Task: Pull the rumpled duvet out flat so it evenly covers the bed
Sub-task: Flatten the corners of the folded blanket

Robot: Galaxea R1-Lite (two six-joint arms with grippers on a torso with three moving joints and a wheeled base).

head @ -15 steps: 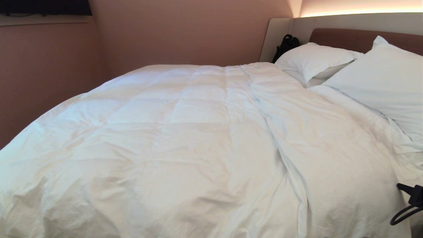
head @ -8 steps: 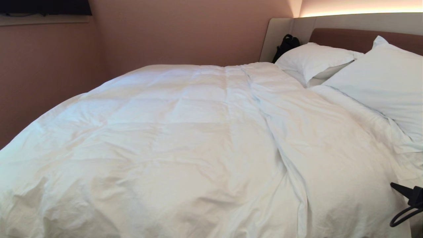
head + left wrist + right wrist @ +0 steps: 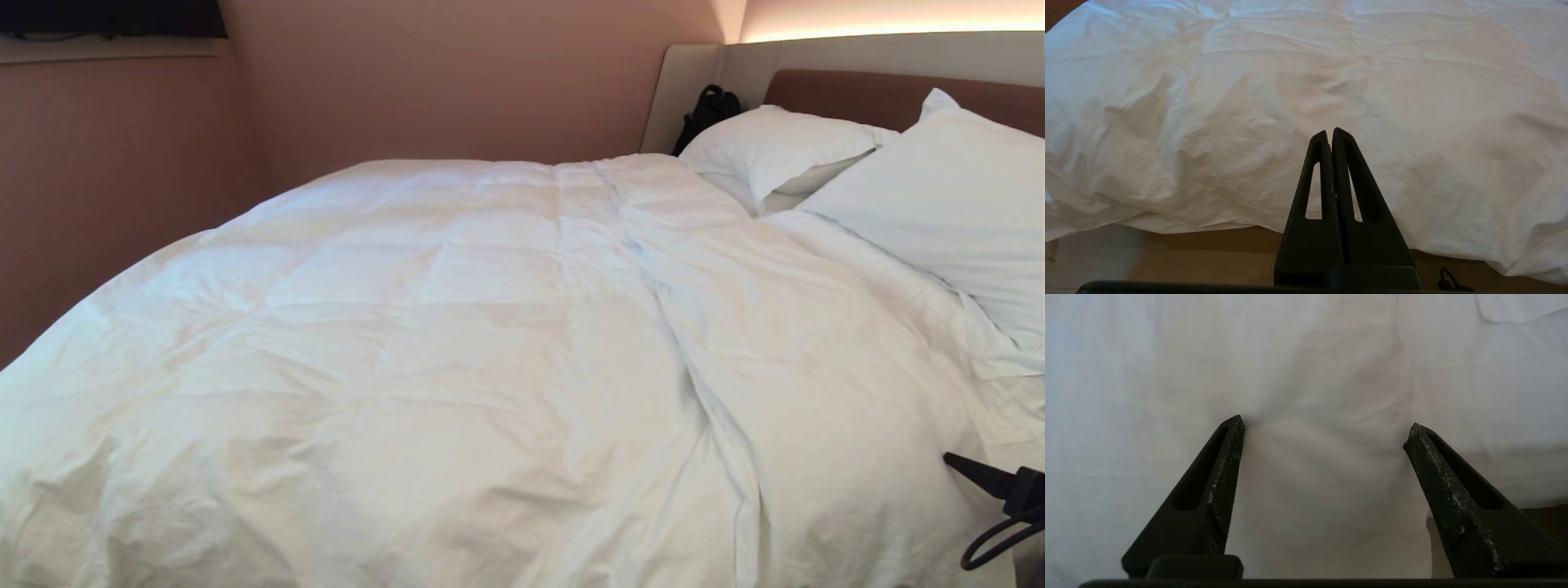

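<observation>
My right gripper stands with jaws spread wide over the white duvet, holding nothing; my left gripper, fingers pressed together, hovers by the bed's near edge.

The right gripper now stands with its jaws spread wide; a second ago they were together. In the head view one black finger reaches further over the duvet than it did in either earlier picture, its tip lower and closer to the duvet's long central fold. In the right wrist view the fingertips sit on the white cloth, with a shallow pucker of fabric between them, and nothing is held. The duvet's near corner by that finger lies as it did before.
</observation>
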